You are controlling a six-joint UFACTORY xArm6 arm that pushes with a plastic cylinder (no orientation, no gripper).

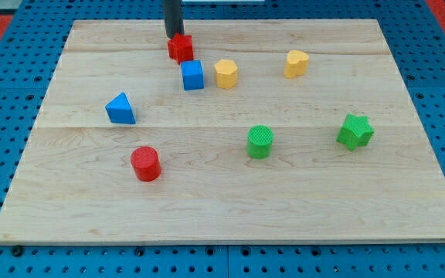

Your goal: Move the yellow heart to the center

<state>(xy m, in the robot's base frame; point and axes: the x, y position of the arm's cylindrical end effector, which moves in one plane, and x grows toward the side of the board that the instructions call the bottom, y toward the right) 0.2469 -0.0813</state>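
Yellow heart-shaped block (297, 63) at upper right of wooden board (207, 208); my tip (174, 36) well apart, touching red block (180, 48). No jaws, only a rod. Best circling above heart, then pushing down-left slowly.

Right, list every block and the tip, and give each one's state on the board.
my tip: down at the view's top, against the red block's far side
red block: touching my tip
blue cube: just below the red block
yellow block: right of the cube, free
yellow heart: toward upper right, untouched
blue triangle: left, free
red cylinder: lower left, upright
green cylinder: upright
green star: right, free
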